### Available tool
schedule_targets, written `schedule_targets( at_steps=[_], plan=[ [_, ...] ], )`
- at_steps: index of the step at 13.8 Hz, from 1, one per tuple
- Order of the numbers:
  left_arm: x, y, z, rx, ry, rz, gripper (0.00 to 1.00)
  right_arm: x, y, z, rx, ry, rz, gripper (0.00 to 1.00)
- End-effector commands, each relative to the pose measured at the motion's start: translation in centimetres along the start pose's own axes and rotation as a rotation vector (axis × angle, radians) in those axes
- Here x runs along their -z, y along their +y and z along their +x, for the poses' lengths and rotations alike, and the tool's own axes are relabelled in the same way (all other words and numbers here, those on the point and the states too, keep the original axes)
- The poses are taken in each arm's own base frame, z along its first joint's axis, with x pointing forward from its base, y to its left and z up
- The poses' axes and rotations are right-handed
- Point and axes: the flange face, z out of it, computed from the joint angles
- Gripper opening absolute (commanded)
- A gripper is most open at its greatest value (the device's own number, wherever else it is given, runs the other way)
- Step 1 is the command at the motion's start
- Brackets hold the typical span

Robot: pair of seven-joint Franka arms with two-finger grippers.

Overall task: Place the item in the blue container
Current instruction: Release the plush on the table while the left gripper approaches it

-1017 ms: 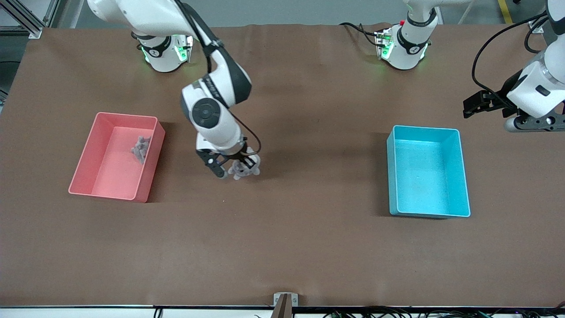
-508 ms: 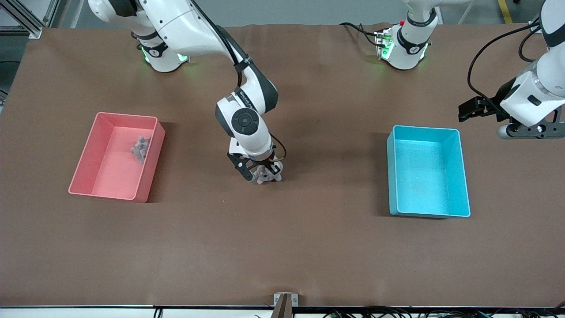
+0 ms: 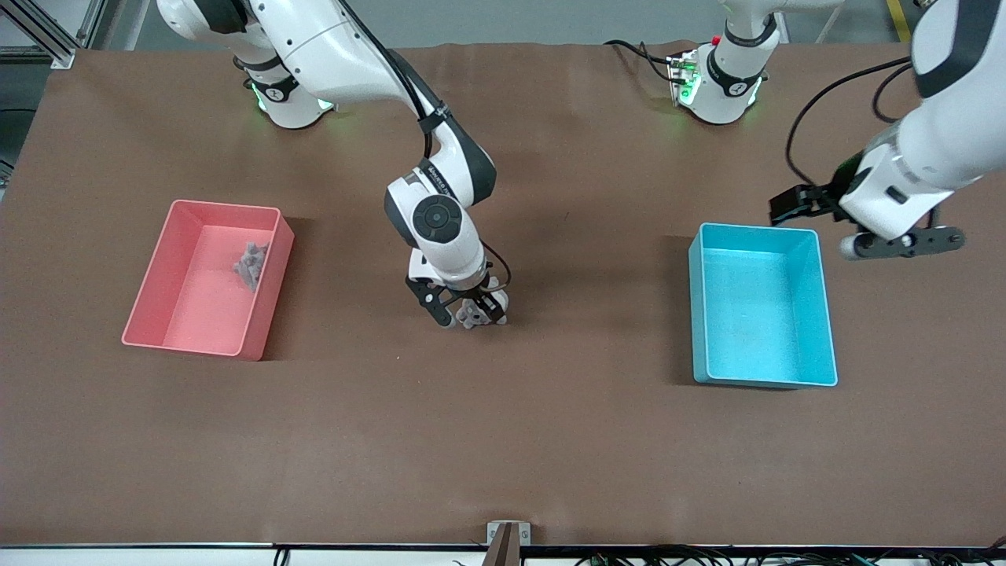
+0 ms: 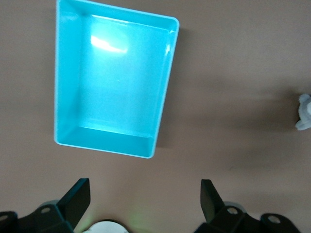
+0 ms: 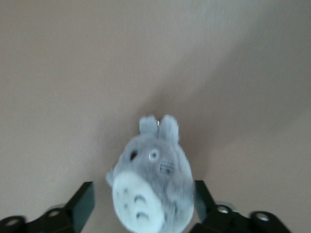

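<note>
The right gripper (image 3: 469, 317), releasing the small grey plush toy (image 3: 472, 315), has slowed mid-bench; the left gripper (image 4: 143, 206), spread wide, has swung beside the light blue rectangular plastic bin (image 3: 761, 305), suggesting a handover.

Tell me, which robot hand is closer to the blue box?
The left. The left gripper hangs open just past the blue container at the left arm's end. The right gripper is mid-table, between the bins, releasing the gray plush toy.
</note>
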Motion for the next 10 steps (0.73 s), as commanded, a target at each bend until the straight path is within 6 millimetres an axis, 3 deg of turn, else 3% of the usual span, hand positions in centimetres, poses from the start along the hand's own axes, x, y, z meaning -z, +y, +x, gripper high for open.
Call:
schedule_targets(
  at_steps=[1, 3, 5, 8, 10],
  plan=[
    [-2.9, 7.2, 1.6, 0.065, -0.021, -0.032, 1.00, 5.3, 1.1, 5.0, 0.088, -0.027, -0.042, 1.00],
    [-5.5, 12.1, 1.5, 0.129, -0.004, -0.059, 1.00, 9.5, 3.2, 10.5, 0.177, -0.061, -0.090, 1.00],
    [-8.7, 17.5, 0.5, 0.176, -0.001, -0.062, 1.00, 12.0, 6.6, 14.8, 0.273, -0.084, -0.115, 1.00],
    [-13.0, 25.6, -0.1, 0.384, 0.013, -0.101, 1.00, 13.9, 14.1, 22.3, 0.421, -0.073, -0.154, 1.00],
    [-16.2, 31.7, -1.6, 0.472, 0.015, -0.130, 0.97, 14.4, 19.3, 26.9, 0.499, -0.091, -0.153, 1.00]
  ],
)
